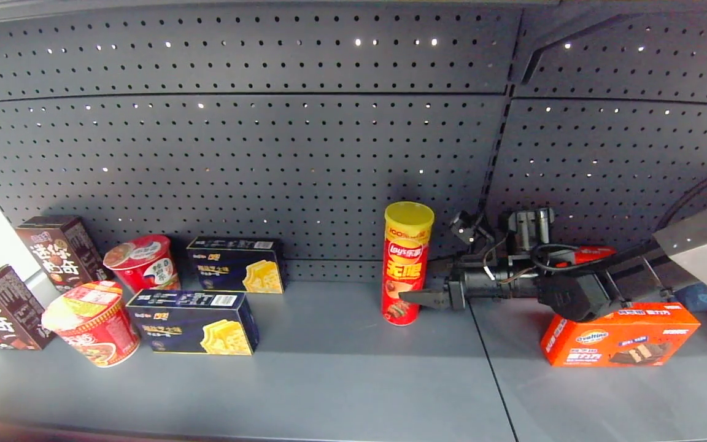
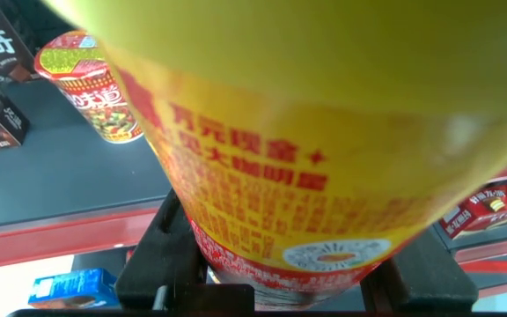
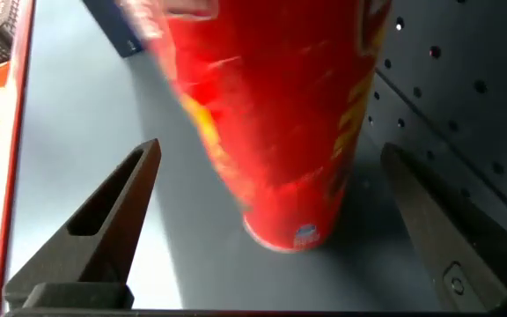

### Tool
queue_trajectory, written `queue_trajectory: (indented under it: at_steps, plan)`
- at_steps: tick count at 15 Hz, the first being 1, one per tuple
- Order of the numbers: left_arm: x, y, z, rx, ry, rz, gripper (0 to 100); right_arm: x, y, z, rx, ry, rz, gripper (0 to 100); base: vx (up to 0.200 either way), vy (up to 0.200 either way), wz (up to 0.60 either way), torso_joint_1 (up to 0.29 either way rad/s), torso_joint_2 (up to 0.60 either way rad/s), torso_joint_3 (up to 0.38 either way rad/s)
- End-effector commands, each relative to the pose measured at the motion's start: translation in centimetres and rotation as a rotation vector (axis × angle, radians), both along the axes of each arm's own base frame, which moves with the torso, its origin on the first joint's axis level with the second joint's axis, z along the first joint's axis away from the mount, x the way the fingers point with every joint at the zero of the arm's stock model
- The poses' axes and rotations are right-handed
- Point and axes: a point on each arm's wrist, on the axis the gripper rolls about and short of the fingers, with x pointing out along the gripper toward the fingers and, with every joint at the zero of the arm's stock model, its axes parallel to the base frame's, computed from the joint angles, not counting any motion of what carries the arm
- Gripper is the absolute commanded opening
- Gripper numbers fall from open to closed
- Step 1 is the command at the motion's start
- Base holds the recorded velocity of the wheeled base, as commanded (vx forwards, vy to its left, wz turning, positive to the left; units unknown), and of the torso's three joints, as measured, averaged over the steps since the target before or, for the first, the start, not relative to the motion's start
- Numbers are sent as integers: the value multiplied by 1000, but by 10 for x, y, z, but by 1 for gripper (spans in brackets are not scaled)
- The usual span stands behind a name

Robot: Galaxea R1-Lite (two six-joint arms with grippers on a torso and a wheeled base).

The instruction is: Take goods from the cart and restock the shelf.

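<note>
A tall chips can with a yellow lid stands upright on the grey shelf, close to the pegboard back wall. My right gripper comes in from the right at the can's lower part. In the right wrist view its two fingers are spread on either side of the red can, with a gap on each side. My left gripper is shut on a large yellow and red tub, which covers most of that view. The shelf's red front edge lies beyond it.
At the shelf's left stand two brown boxes, two red noodle cups and two dark blue boxes. An orange box lies under the right arm. Bare shelf lies in front of the can.
</note>
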Motion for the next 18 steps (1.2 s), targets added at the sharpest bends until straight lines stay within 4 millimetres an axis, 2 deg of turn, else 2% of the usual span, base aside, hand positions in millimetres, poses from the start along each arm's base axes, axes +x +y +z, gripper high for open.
queue_trajectory:
  at_steps: [1,4,8,9,11,14,15,16,18]
  plan:
    - [0,0,0,0,1,0,0,6,5,-8,-4,7,4,100,0,0,0,0,0,0]
    - [0,0,-1,-1,4,2,0,13,19,-17,-4,5,24,100,0,0,0,0,0,0]
    - [0,0,-3,1,18,3,0,16,24,-24,-5,2,29,100,0,0,0,0,0,0]
    - [-2,0,-5,3,34,2,0,16,24,-23,-3,-4,23,0,0,0,0,0,0,0]
    - [-8,0,-9,5,40,0,0,11,22,-20,-20,-8,-22,0,0,0,0,0,0,0]
    - [-16,0,-15,3,39,0,0,-8,19,-5,-24,-13,-32,0,0,0,0,0,0,0]
    - [-19,1,-17,3,37,-1,0,-27,15,7,-23,-18,-23,0,0,0,0,0,0,0]
    - [-20,1,-18,3,31,-1,0,-34,15,13,-20,-23,-15,0,0,0,0,0,0,0]
    - [-21,1,-17,0,25,-7,0,-70,15,34,-11,-36,-3,0,0,0,0,0,0,0]
